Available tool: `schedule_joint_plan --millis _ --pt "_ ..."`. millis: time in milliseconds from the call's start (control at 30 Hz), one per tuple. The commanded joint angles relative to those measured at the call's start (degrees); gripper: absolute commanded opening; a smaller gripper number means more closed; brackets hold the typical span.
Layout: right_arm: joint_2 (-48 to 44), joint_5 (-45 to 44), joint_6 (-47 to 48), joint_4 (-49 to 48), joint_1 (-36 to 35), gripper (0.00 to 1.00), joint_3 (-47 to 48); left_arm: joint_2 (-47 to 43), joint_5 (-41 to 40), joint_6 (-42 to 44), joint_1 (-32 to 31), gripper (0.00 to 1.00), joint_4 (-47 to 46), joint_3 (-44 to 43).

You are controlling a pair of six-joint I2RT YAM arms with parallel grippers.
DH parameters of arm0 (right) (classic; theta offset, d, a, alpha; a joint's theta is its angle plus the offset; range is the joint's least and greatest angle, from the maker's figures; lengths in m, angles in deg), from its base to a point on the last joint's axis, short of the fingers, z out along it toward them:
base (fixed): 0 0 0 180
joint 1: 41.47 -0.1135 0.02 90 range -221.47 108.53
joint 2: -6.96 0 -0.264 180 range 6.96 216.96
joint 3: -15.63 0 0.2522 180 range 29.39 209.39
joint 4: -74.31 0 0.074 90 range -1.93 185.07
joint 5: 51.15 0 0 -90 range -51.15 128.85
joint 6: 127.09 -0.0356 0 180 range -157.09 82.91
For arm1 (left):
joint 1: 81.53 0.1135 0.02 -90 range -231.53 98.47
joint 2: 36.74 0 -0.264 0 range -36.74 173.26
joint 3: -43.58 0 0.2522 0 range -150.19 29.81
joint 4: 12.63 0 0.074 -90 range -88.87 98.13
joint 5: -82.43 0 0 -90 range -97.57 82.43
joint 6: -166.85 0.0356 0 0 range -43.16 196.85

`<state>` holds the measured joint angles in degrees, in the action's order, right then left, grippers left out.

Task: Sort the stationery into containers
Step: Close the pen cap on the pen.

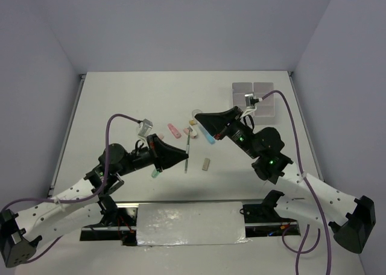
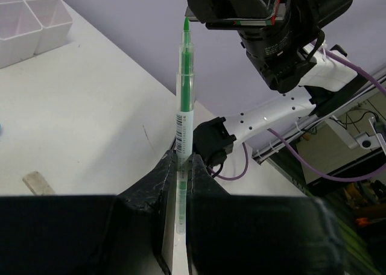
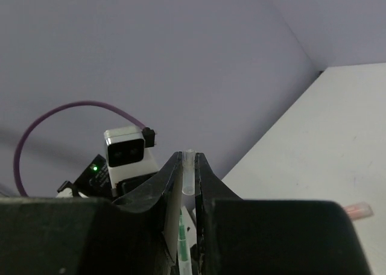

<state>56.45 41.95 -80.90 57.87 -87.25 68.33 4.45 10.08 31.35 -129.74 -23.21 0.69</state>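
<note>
**Left gripper [image 1: 184, 158] clamping a green pen [image 1: 189, 143], right gripper [image 1: 198, 119] pinching a small clear tube [image 3: 189, 172]**

The left gripper [image 2: 183, 160] is closing narrowly around the lower barrel of the green pen [image 2: 184, 82], its two black fingers [image 2: 197, 172] pressing on either side near the barcode label. The pen is sitting crosswise in the fingertips, its bare green tip pointing at the underside of the right gripper; whether the tip is touching it cannot be told. In the overhead view the pen is running from the left gripper up toward the right one, over the middle of the table [image 1: 120, 106].

The right gripper [image 3: 189, 160] is holding its fingers nearly together on the small clear tube, which is poking just past the fingertips. A bit of the green pen [image 3: 181, 236] is showing lower down between those fingers.

The compartment box [image 1: 254, 99] is sitting at the far right of the table, well apart from both grippers, and its white cells [image 2: 30, 22] are showing at the upper left of the left wrist view. A pink stick [image 1: 174, 130], a blue stick [image 1: 209, 137], a tan block [image 1: 205, 164] and a green stick [image 1: 155, 173] are lying loose on the table near the grippers.
</note>
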Motion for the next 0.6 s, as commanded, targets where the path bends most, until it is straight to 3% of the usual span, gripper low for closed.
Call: schedule_joint_plan --millis 0,567 --pt "-0.5 3.2 0.8 -4.8 -0.9 0.00 1.2 0.1 1.8 -0.6 -0.2 0.00 -5.4 0.1" --pt "0.6 3.1 4.6 -2.9 -3.3 0.00 1.2 -0.1 1.1 0.9 -0.2 0.00 -3.7 -0.9"
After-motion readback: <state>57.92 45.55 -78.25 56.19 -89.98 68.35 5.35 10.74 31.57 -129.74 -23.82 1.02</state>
